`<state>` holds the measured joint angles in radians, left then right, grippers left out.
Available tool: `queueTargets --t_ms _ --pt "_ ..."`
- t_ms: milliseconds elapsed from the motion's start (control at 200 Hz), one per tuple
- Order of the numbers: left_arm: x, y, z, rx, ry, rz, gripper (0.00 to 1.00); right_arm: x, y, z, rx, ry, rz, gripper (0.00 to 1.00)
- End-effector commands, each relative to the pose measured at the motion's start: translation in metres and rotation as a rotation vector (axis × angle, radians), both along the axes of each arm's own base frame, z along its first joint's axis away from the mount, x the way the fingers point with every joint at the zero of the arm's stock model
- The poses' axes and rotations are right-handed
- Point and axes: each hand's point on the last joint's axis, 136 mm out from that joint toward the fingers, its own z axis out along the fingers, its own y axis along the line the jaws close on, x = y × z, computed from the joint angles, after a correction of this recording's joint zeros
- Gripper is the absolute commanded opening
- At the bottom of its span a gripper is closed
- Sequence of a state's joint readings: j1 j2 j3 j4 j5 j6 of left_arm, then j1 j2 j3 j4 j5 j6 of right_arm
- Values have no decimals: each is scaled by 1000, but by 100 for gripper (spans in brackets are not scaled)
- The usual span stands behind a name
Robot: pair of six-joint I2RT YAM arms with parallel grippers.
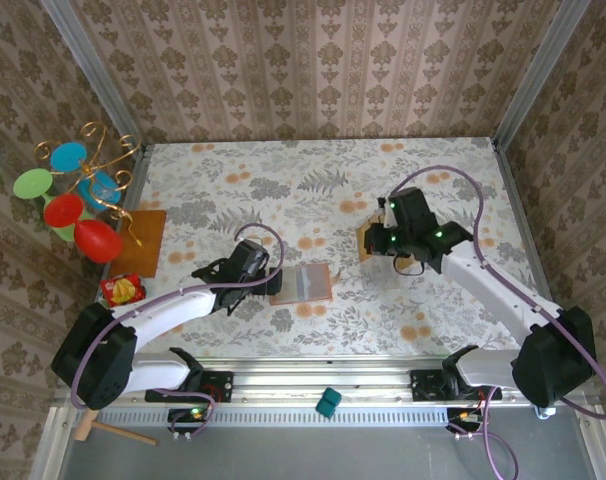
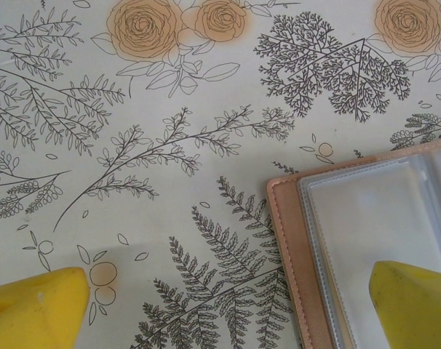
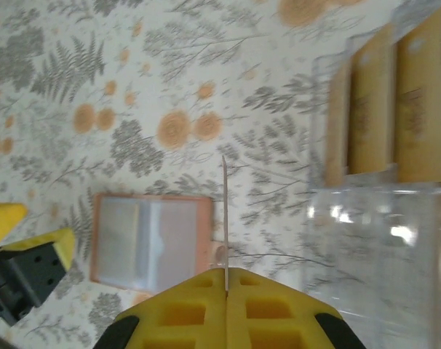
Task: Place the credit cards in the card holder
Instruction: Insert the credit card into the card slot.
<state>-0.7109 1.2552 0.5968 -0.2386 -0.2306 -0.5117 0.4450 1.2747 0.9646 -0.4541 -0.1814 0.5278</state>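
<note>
Top view: I see card holder (image 1: pixel 308 283) lying open, flat on table (image 1: pixel 433 170), near middle. Left gripper (image 1: pixel 275 278) just beside its left edge, jaws spread. Right gripper (image 1: pixel 381 243) well apart, to right.

Left wrist: fingertips (image 2: pixel 413 302) wide apart, one over holder's clear sleeve, other over bare cloth.

Right wrist: my fingers pressed together, pinching one card (image 3: pixel 225 218) edge-on, upright. Other credit cards (image 3: pixel 417 102) stand in clear box (image 3: pixel 380 240) at right. Open holder lies lower left.
</note>
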Motion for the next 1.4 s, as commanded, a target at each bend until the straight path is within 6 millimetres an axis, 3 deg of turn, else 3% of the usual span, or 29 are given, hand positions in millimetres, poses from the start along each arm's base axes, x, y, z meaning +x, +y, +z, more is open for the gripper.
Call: queueTargets --t_ms 0,195,390,775,1110,1395 --pt "3 -5 2 3 2 -27 100 -3 48 -8 152 -11 55 0" --pt "2 -9 -3 20 11 -36 100 -23 113 -54 166 22 140 0" --pt "0 -8 -4 37 15 -32 100 -29 140 -78 158 41 166 0" --pt "1 -13 -4 49 14 -47 100 -24 137 -104 113 62 140 0" --pt "2 -28 -11 56 19 -86 100 -25 134 -106 116 63 132 0" --pt "-4 -22 -26 87 42 -81 100 -22 129 -108 114 65 119 0"
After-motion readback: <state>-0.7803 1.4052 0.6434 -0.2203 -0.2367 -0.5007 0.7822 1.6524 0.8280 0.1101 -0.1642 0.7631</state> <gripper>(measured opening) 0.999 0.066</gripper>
